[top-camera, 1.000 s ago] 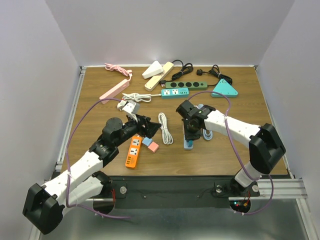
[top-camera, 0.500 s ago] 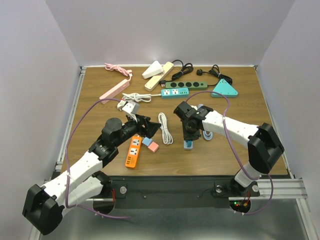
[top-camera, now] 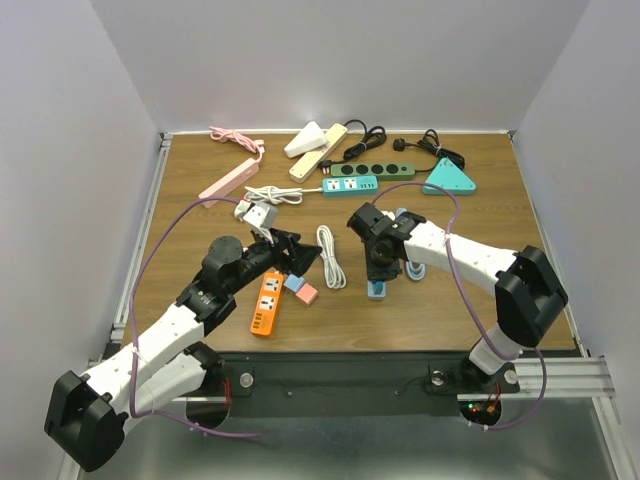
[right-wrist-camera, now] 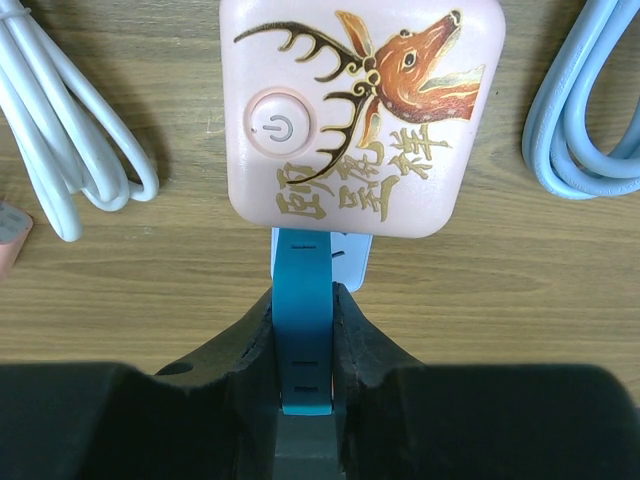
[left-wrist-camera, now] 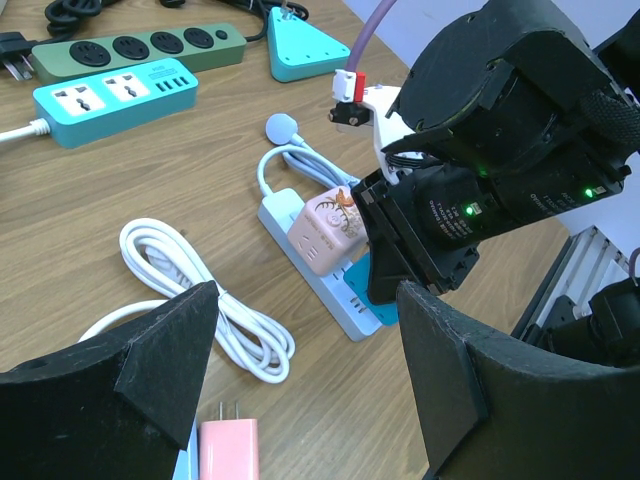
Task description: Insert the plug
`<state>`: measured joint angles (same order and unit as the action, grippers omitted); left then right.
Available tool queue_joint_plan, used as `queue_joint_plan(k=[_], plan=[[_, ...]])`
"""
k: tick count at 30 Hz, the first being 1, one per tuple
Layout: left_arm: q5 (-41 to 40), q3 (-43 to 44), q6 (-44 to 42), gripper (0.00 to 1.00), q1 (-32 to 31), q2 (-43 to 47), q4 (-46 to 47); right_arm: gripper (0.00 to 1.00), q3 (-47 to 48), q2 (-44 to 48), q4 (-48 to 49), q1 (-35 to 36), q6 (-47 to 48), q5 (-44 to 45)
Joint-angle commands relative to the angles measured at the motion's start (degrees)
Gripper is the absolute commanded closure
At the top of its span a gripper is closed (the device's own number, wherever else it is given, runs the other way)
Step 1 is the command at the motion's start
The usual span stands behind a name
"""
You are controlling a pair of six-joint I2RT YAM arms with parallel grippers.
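My right gripper (right-wrist-camera: 304,345) is shut on a teal plug (right-wrist-camera: 304,320), both fingers pressed against its sides. The plug stands over the near end of a pale blue power strip (top-camera: 377,290), right beside a pink cube adapter (right-wrist-camera: 362,110) with a deer print that sits on the same strip. I cannot tell how deep the plug's prongs sit in the strip. In the left wrist view the teal plug (left-wrist-camera: 372,288) shows under the right gripper, against the strip (left-wrist-camera: 325,290). My left gripper (top-camera: 300,258) hovers open and holds nothing, above a loose pink plug (left-wrist-camera: 228,450).
An orange power strip (top-camera: 266,303) lies by small pink (top-camera: 307,293) and blue (top-camera: 293,283) plugs. A coiled white cable (top-camera: 330,256) lies between the arms. The strip's pale blue cable (right-wrist-camera: 585,110) is coiled beside it. Teal (top-camera: 350,185), green (top-camera: 370,171), pink (top-camera: 228,181) and cream strips lie further back.
The right wrist has shifted slightly left over the pale blue strip, still shut on the teal plug. The left arm has stayed put.
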<state>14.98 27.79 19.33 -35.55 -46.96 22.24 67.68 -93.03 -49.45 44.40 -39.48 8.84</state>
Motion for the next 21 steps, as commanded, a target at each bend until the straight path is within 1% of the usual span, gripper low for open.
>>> queue_joint_plan(k=[1, 13, 21], plan=[[0.75, 1.83, -0.88, 0.17, 0.13, 1.34, 1.84, 1.00, -3.25, -4.17, 4.89, 1.12, -1.65, -0.23], [0.92, 1.92, -0.96, 0.17, 0.13, 1.34, 1.84, 1.00, -7.03, -2.68, 7.35, 1.12, -2.44, -0.58], [0.93, 2.18, -0.96, 0.17, 0.13, 1.34, 1.84, 1.00, -7.47, -3.90, 9.20, 1.12, -2.18, -1.11]])
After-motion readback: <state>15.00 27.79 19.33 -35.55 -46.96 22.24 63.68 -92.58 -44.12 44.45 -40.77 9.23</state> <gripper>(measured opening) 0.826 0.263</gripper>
